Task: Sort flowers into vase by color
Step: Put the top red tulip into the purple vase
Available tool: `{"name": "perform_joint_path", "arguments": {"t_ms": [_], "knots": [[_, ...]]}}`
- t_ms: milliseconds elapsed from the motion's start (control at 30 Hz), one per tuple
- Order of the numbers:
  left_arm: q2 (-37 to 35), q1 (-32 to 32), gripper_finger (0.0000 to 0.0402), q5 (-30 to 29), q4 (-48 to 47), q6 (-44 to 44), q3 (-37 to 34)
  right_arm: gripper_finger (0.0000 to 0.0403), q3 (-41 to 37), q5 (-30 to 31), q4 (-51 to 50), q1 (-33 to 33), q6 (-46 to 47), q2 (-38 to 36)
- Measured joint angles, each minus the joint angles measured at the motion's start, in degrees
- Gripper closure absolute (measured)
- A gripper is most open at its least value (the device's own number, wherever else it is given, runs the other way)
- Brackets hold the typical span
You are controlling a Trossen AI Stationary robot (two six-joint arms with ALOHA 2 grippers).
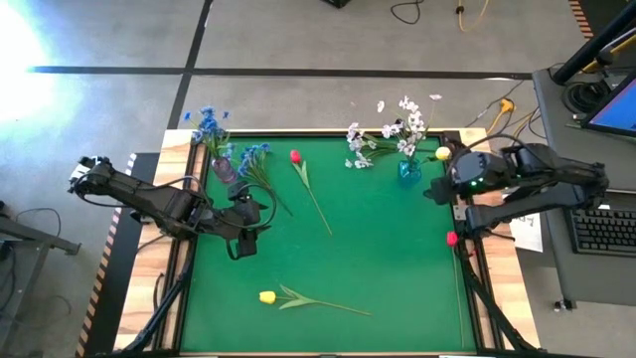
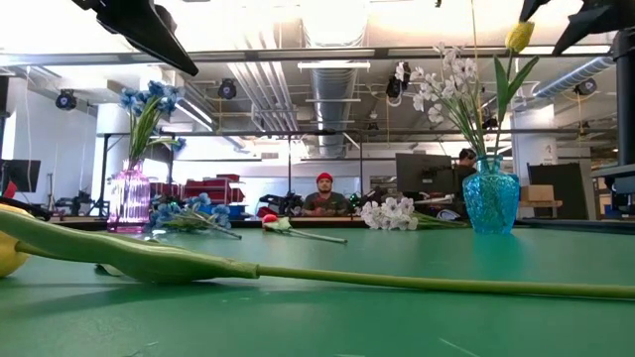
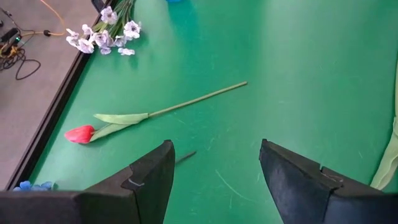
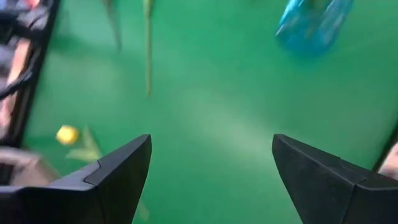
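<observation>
A purple vase at the far left holds blue flowers; more blue flowers lie beside it. A blue vase at the far right holds white sprays and a yellow tulip. A red tulip lies on the mat's middle, white blossoms lie left of the blue vase, and a yellow tulip lies near the front edge. My left gripper hovers open left of centre, pointing toward the red tulip. My right gripper is open, raised near the blue vase.
A red flower head shows at the mat's right edge under my right arm. The green mat is bare at centre and front right. A keyboard and cables lie off the table. A person sits in the room behind.
</observation>
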Motion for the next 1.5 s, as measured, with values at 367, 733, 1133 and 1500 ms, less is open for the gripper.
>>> {"name": "perform_joint_path", "arguments": {"t_ms": [367, 733, 1133, 1500], "knots": [[0.00, 0.00, 0.0178, 0.00, 0.00, -0.22, 0.00, 0.0078, -3.60, -12.73, -2.11, 1.67, 3.43, 3.26], [0.00, 0.00, 0.0178, -0.02, -0.50, 1.26, 0.00, 0.0078, -10.37, -20.60, 26.09, 9.93, 1.43, 11.63], [-0.01, 0.05, 0.0178, -1.96, -2.69, 1.54, 0.00, 0.0078, -6.90, -18.08, 33.15, 13.90, -3.11, 22.86], [-1.69, -0.70, 0.0178, -20.92, -2.67, 4.44, 7.52, 0.0078, -4.21, -7.30, 44.20, 10.44, -18.14, 35.99]]}}
